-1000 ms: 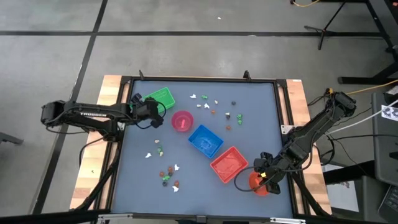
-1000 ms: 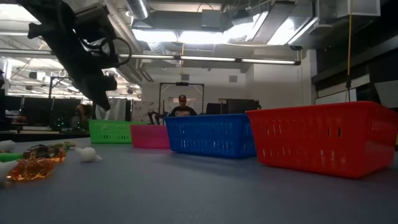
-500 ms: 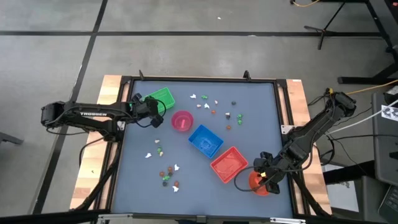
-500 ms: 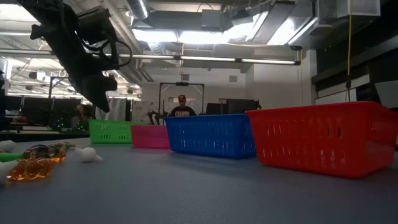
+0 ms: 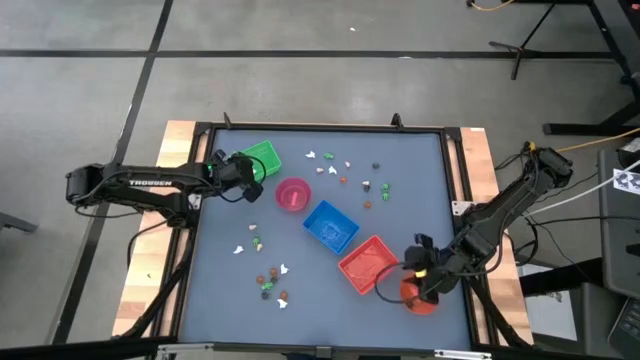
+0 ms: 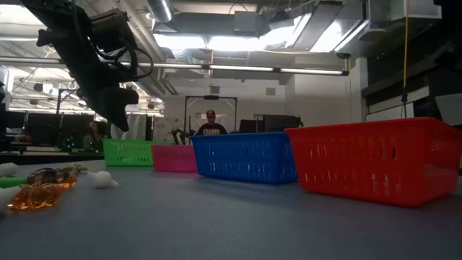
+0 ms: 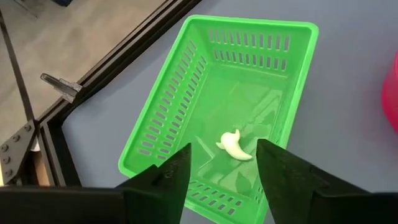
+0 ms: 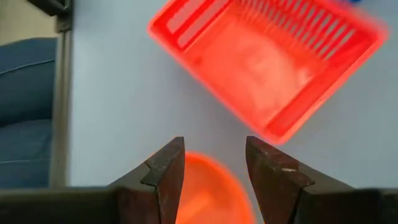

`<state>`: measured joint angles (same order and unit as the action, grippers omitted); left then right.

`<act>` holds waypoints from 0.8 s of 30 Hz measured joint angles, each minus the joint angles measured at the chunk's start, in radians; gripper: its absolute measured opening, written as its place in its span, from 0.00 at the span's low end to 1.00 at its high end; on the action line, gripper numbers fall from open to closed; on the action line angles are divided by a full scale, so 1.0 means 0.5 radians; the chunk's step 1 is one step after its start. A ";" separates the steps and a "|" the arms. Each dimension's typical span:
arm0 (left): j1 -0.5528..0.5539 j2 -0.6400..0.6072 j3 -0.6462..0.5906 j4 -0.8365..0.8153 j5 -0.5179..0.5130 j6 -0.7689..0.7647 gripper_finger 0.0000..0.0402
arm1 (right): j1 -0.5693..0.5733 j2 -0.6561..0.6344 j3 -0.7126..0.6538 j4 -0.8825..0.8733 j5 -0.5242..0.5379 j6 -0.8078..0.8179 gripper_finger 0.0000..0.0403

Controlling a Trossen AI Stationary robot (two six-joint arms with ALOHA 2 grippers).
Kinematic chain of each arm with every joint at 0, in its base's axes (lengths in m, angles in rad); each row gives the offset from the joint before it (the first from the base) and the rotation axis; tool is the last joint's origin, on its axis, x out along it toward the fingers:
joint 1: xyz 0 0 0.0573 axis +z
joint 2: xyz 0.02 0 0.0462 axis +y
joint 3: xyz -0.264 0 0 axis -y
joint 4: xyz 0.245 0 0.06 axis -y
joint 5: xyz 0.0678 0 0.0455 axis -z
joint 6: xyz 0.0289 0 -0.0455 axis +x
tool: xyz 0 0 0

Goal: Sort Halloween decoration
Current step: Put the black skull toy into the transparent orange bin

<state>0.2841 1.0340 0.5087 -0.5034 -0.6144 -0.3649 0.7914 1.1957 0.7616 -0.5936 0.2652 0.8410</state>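
Halloween decoration: small trinkets lie loose on the counter in three clusters: a far cluster beyond the pink bowl, a few near the left edge, and a near cluster toward the front.
Sorted piece: one white trinket lies on the floor of the green tray; its exact form is hard to make out, possibly a ghost.
Left pincer: hangs above the near end of the green tray, fingers set wide apart, holding nothing; the white trinket shows between them, well below.
Right pincer: over the orange bowl at the counter's front right corner, fingers spread, nothing between them.
Red tray: just beside the orange bowl, toward the counter's middle.
Blue tray: between the red tray and the pink bowl.
Low view: orange-brown trinket and a white one rest on the counter at the left; a person stands in the room behind.
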 joint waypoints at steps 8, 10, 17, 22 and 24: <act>0.000 0.000 0.000 0.118 0.000 0.001 0.43 | -0.208 0.000 0.000 0.001 0.277 -0.252 0.42; 0.000 0.000 0.000 0.165 0.000 0.001 0.43 | -0.333 0.000 0.000 0.000 0.279 -0.332 0.42; 0.000 0.000 0.000 0.288 0.000 0.002 0.43 | -0.904 0.000 0.000 0.001 0.363 -0.895 0.42; -0.003 -0.001 0.000 0.307 0.000 0.002 0.43 | -1.418 0.000 0.000 0.003 0.333 -1.282 0.42; -0.003 -0.001 0.000 0.308 0.000 0.002 0.43 | -1.622 0.000 0.000 0.013 0.262 -1.437 0.42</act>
<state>0.2825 1.0336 0.5087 -0.3492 -0.6144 -0.3641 -0.0197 1.1957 0.7616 -0.5870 0.3963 0.1225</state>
